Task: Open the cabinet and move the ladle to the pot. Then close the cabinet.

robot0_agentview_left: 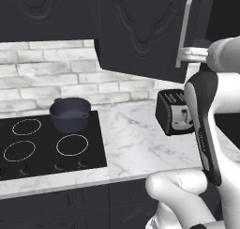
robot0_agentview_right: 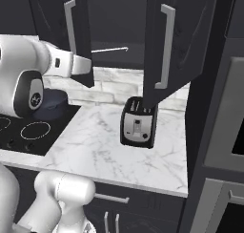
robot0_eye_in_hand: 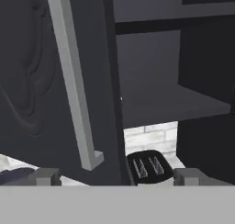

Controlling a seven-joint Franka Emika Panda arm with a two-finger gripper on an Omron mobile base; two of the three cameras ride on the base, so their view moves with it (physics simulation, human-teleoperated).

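Slim silvery ladle (robot0_agentview_right: 110,49) – dark shelf, carved cabinet (robot0_agentview_right: 183,41) ajar

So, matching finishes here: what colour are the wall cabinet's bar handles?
Silver-grey; the long vertical bar handles show best in the right base view.

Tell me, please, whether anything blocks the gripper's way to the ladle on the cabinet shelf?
Partly: the left door of the open cabinet hangs between the gripper and the ladle. Past its edge, nothing visible intervenes.

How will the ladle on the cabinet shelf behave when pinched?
The ladle looks thin, straight and metallic, so probably rigid and light. Its slim silvery handle may be slippery and could skid on the dark shelf. Its bowl isn't discernible, so balance is uncertain.
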